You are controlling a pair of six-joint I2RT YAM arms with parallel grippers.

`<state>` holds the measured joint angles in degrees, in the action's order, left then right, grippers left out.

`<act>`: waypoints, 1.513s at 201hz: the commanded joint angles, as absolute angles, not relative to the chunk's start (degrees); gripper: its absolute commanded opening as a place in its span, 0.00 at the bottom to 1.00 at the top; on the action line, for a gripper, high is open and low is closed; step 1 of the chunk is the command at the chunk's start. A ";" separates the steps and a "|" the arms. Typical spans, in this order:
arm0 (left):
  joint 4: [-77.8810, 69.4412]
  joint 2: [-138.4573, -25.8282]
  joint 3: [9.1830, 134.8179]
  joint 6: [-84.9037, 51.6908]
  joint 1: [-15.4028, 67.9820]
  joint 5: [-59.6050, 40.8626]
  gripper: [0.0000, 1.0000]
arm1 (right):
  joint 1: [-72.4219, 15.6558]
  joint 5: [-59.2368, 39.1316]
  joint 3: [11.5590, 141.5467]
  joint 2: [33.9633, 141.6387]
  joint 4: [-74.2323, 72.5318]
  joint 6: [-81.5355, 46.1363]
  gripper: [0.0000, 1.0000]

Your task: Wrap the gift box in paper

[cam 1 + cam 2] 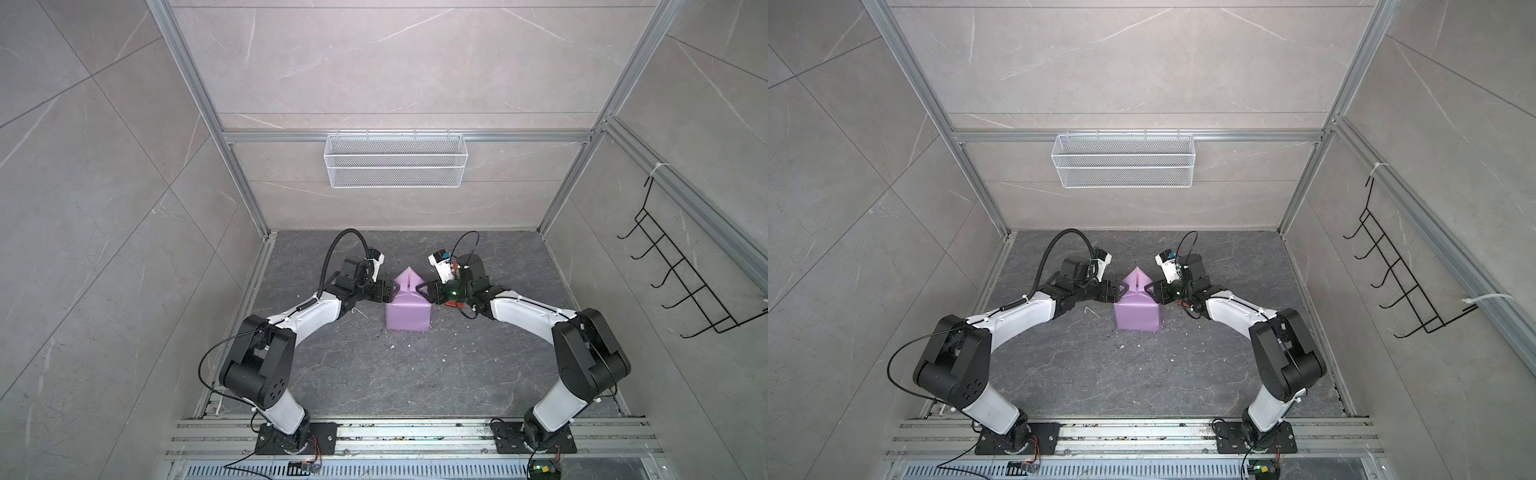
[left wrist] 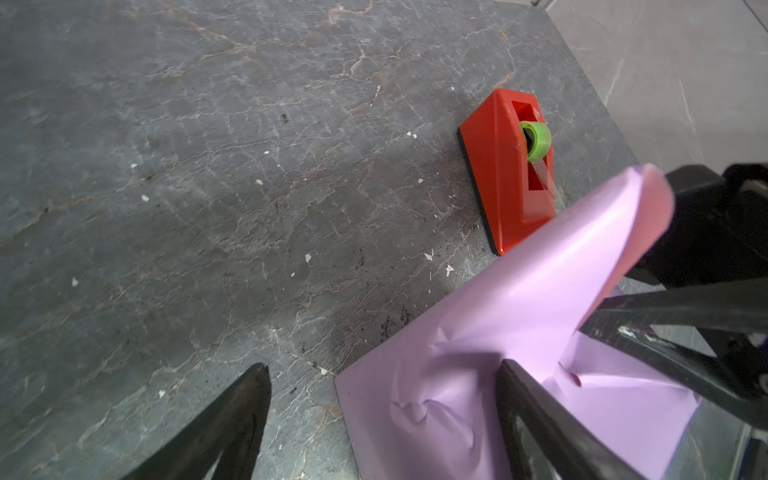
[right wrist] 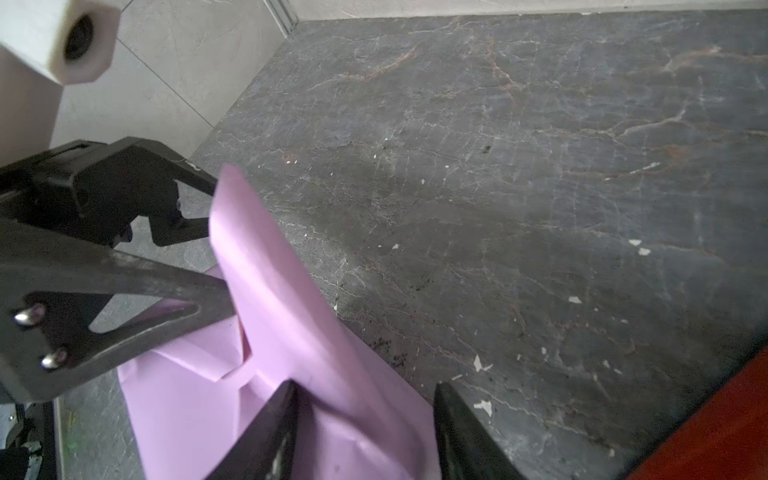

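The gift box is hidden under the lilac paper [image 1: 407,316], which covers it in the middle of the table. At the far end a pointed flap [image 1: 409,279] of the paper stands up, pink on its inner side [image 2: 648,216]. My left gripper [image 1: 392,291] is open wide at the flap's left: one finger [image 2: 523,399] rests on the creased paper [image 2: 436,407], the other hangs over bare table. My right gripper [image 1: 422,289] is open at the flap's right, with the flap's lower fold [image 3: 365,415] between its fingers.
A red tape dispenser [image 2: 507,174] with a green roll [image 2: 536,139] lies just right of the box, mostly under my right arm in both top views. A wire basket [image 1: 395,160] hangs on the back wall and a black hook rack [image 1: 685,282] on the right wall.
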<state>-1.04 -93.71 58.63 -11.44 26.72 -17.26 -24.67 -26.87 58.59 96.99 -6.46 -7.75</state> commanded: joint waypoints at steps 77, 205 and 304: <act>2.40 -96.15 62.24 -5.39 25.59 -23.21 0.84 | -22.50 -37.13 66.28 103.68 1.57 4.36 0.32; 2.68 -97.12 62.58 -5.80 25.22 -24.19 0.82 | -20.64 -45.59 73.29 108.97 4.25 9.95 0.24; 2.56 -96.35 64.11 -3.83 24.52 -24.43 0.84 | -19.16 -48.99 74.67 110.39 4.49 11.60 0.05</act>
<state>1.37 -96.47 62.17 -6.55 24.99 -23.14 -19.49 -47.72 73.30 108.77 3.07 10.35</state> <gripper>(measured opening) 0.832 0.062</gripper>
